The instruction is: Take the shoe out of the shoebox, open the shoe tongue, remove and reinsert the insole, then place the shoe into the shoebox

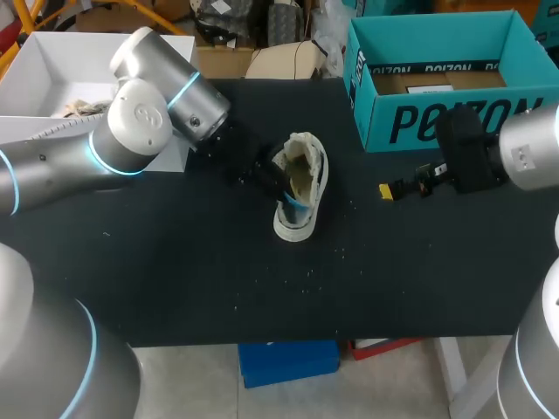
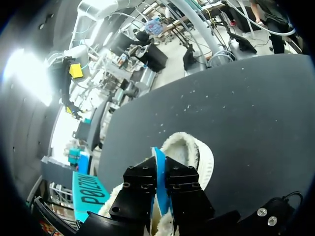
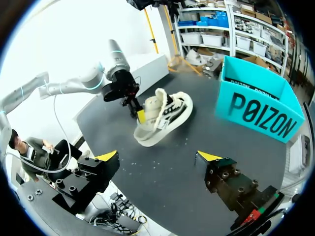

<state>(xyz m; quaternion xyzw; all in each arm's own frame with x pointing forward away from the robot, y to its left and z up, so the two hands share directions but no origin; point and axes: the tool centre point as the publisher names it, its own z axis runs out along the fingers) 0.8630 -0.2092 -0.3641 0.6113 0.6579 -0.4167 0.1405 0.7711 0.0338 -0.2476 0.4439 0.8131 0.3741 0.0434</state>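
A white shoe (image 1: 301, 175) with dark markings and a fleecy lining lies tipped on the black table (image 1: 175, 279), near its middle. My left gripper (image 1: 278, 185) reaches into the shoe's opening. In the left wrist view its black fingers (image 2: 140, 183) are shut on the thin blue insole (image 2: 160, 189), which stands on edge out of the shoe (image 2: 197, 152). My right gripper (image 3: 157, 156) hovers open and empty, apart from the shoe (image 3: 165, 115); in the head view it (image 1: 389, 190) is right of the shoe, in front of the teal shoebox (image 1: 437, 122).
The teal shoebox (image 3: 261, 110) stands open at the back right with a brown cardboard piece inside. A white box (image 1: 52, 70) sits at the back left behind my left arm. Small white crumbs speckle the table in front of the shoe.
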